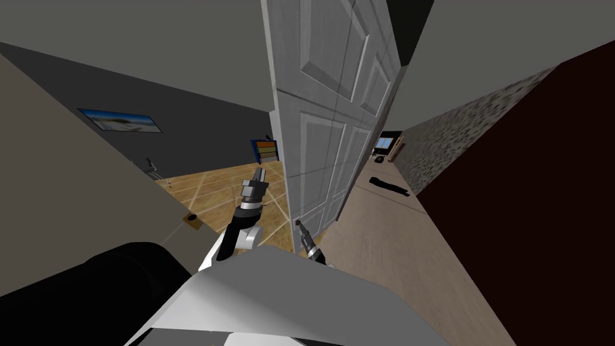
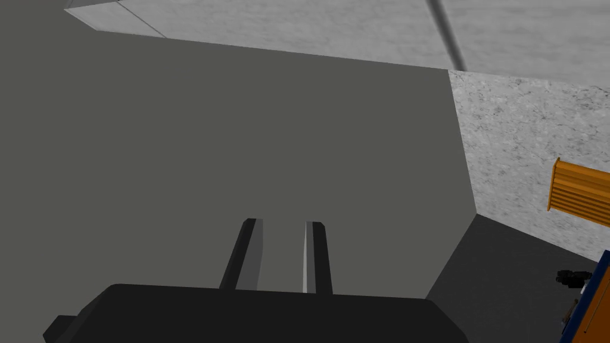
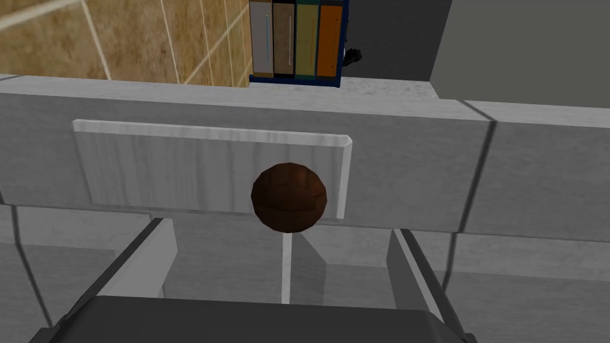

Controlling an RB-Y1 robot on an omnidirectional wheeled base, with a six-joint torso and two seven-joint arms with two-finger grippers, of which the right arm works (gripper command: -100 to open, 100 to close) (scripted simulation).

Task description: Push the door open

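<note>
- A grey panelled door [image 1: 324,120] stood ajar straight ahead, its edge turned toward the robot.
- A tan tiled floor [image 1: 210,186] lay to its left, and a cabinet with coloured fronts [image 3: 296,39] stood beyond it.
- The right end effector [image 3: 281,231] faced the door close up, its fingers wide apart, with the round brown knob [image 3: 289,197] between them just past their tips.
- The left end effector [image 1: 258,177] was raised beside the door's edge, its fingers slightly apart with nothing between them.

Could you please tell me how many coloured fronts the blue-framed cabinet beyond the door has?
4, side by side in the blue-framed cabinet: grey front, brown front, green front, orange front. The picture's edge cuts them off, so more may be hidden.
</note>
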